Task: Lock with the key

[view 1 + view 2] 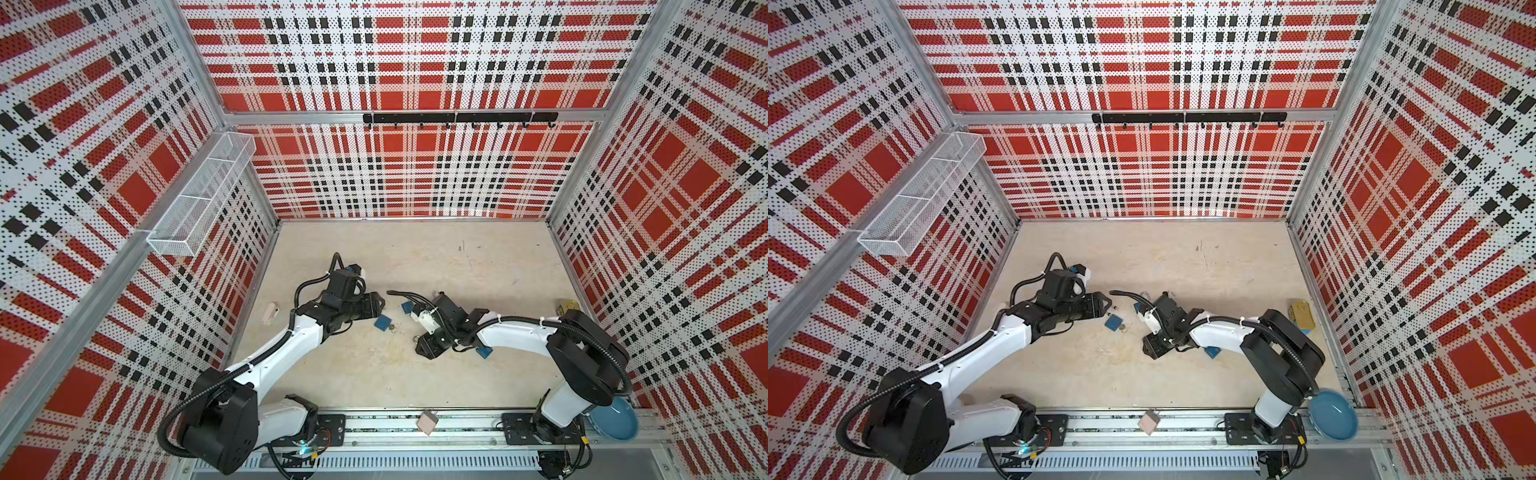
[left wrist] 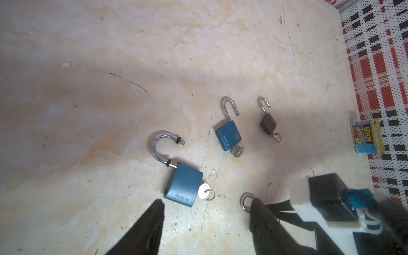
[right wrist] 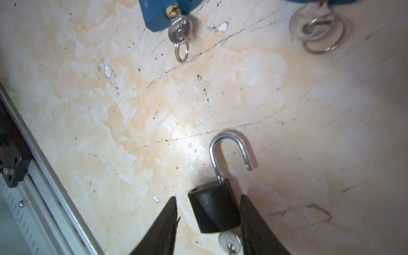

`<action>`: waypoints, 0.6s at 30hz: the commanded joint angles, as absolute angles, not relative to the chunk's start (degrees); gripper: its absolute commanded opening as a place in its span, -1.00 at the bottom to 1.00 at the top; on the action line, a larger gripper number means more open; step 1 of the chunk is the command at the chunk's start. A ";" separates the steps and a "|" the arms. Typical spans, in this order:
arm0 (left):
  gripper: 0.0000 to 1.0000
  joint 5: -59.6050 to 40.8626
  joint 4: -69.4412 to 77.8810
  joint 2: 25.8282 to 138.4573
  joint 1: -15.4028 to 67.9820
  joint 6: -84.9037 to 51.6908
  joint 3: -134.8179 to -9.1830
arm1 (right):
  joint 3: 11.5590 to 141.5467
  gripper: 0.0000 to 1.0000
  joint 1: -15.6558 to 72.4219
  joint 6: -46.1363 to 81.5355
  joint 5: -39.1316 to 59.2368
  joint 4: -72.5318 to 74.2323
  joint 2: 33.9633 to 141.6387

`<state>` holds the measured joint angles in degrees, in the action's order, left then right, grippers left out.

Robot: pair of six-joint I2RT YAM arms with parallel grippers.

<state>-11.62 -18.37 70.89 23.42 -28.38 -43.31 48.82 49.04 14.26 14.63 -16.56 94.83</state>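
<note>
Around the little black padlock (image 3: 213, 212), the right gripper (image 3: 208, 198) is spread, not pinching; best to squeeze the body tight, leaving its key (image 3: 229, 241) free to turn

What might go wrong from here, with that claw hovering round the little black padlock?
1. The right gripper straddles the black padlock with a gap on one side only, so closing may twist or shove it instead of gripping squarely.
2. Its key pokes out right beside one finger and may get knocked.
3. The shackle hangs open; a tilted body would likely make pressing it home harder.
</note>
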 commanded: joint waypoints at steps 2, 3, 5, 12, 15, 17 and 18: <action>0.30 -11.79 -16.71 71.19 23.03 -29.06 -42.79 | 49.08 -0.05 50.90 12.33 10.41 -17.81 93.29; 0.30 -11.82 -16.74 71.12 23.07 -29.06 -42.76 | 49.28 -0.05 51.33 12.10 9.46 -18.06 93.41; 0.30 -11.83 -16.71 71.10 23.04 -29.13 -42.71 | 49.79 -0.05 52.16 11.74 7.03 -18.75 93.56; 0.30 -11.83 -16.72 70.83 23.08 -29.27 -42.54 | 52.33 -0.05 54.46 11.34 0.45 -21.37 95.52; 0.30 -11.75 -16.71 70.67 23.03 -29.27 -42.45 | 52.80 -0.07 54.90 11.34 -0.12 -21.74 96.08; 0.30 -11.76 -16.70 70.67 23.03 -29.23 -42.45 | 53.15 -0.07 55.34 11.09 -0.81 -22.10 96.43; 0.30 -11.77 -16.75 70.68 23.09 -29.17 -42.45 | 53.33 -0.08 55.58 11.07 -1.04 -22.40 96.63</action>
<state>-11.62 -17.96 70.89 23.42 -28.56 -43.09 51.72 54.78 12.36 1.41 -21.61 95.04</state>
